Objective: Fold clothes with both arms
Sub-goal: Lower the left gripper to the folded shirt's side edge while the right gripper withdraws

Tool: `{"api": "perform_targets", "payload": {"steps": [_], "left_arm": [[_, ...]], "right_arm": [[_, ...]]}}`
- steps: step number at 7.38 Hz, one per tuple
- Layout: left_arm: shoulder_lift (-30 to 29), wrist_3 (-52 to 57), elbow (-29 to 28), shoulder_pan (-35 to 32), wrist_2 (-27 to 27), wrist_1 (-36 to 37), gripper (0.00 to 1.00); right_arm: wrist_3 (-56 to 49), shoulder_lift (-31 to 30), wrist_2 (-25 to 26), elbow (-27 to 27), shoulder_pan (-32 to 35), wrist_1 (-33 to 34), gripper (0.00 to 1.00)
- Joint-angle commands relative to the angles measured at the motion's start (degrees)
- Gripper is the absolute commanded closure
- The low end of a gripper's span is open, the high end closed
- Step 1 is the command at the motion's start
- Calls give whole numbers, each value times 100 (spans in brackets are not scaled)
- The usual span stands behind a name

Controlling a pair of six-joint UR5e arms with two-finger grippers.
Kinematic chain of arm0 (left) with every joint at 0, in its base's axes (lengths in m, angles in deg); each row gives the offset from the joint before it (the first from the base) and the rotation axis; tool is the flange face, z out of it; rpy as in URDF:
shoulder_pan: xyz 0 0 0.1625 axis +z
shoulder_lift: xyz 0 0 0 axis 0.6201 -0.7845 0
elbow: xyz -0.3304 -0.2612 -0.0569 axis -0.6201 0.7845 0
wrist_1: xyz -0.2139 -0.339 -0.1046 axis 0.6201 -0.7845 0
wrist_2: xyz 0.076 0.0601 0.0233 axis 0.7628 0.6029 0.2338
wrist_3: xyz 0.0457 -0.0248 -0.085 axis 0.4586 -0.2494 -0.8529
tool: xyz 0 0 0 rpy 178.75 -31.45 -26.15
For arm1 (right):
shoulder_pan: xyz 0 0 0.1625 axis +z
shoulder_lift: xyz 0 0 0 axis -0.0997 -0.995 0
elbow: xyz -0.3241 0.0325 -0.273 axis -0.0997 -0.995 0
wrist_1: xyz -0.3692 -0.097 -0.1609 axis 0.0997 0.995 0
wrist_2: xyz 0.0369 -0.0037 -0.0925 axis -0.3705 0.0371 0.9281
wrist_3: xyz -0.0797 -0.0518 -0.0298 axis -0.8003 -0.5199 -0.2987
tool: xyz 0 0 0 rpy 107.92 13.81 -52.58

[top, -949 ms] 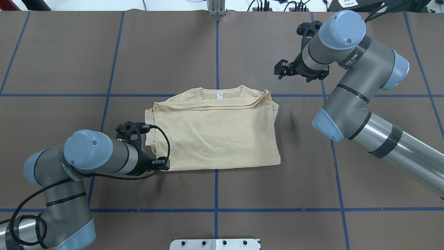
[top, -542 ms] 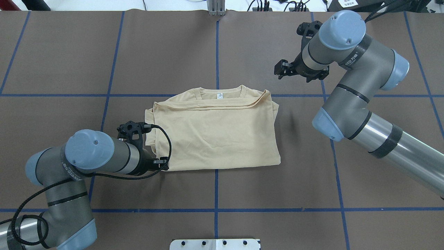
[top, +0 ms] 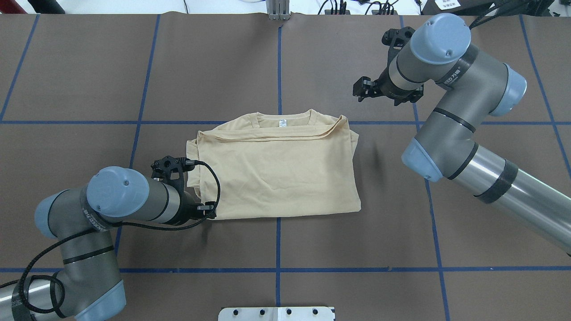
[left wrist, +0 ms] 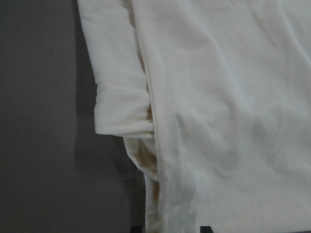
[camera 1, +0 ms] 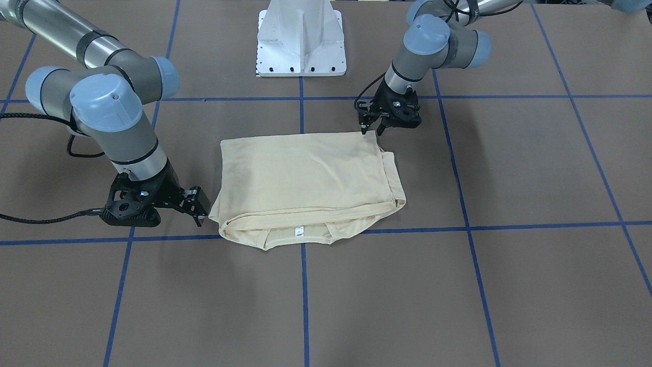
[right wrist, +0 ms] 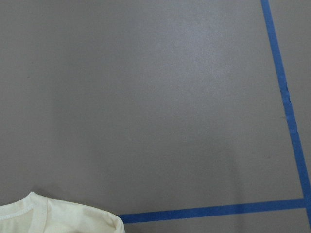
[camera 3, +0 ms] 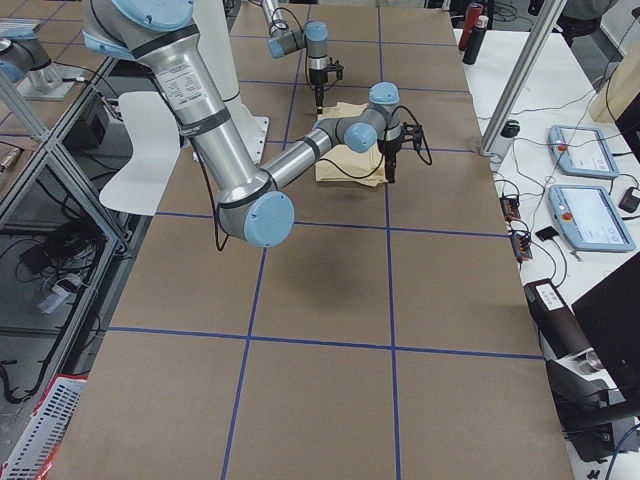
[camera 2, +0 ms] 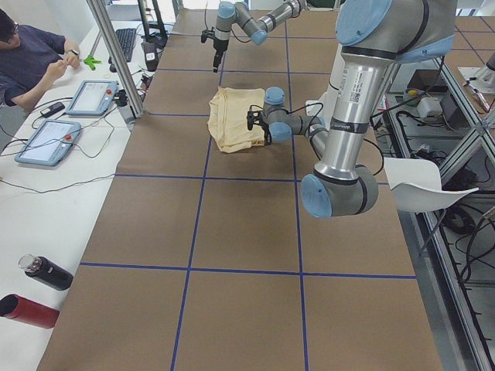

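Observation:
The clothes are one cream-yellow shirt (top: 276,174) (camera 1: 305,178), folded into a rectangle at the table's middle. Its collar and white neck label face the far side. My left gripper (top: 208,210) (camera 1: 371,131) sits low at the shirt's near-left corner. It is open, and in the left wrist view its dark fingertips (left wrist: 204,228) stand apart over the layered shirt edge (left wrist: 155,145). My right gripper (top: 363,89) (camera 1: 199,208) hangs open and empty beside the collar-side right corner, clear of the cloth. The right wrist view shows only bare table and a bit of collar (right wrist: 48,218).
Blue tape lines (top: 279,240) grid the brown table cover. The white pedestal base (camera 1: 300,46) stands at the robot's side. A person (camera 2: 23,62) sits at a side table with tablets. A metal post (camera 2: 116,62) and two bottles (camera 2: 39,290) are there too.
The left arm has lowered slightly at the shirt's corner. The right arm and the shirt have not visibly moved.

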Motion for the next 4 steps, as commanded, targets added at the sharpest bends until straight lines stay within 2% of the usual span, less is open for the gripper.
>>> {"api": "perform_targets", "payload": {"steps": [1, 2, 4], "left_arm": [[-35, -7, -17, 0, -3, 10, 77], [-35, -7, -8, 0, -12, 27, 100], [26, 10, 27, -26, -12, 45, 100]], "right_arm": [[0, -10, 18, 0, 0, 0, 0], [0, -10, 18, 9, 0, 0, 0], [9, -10, 27, 27, 0, 0, 0]]}}
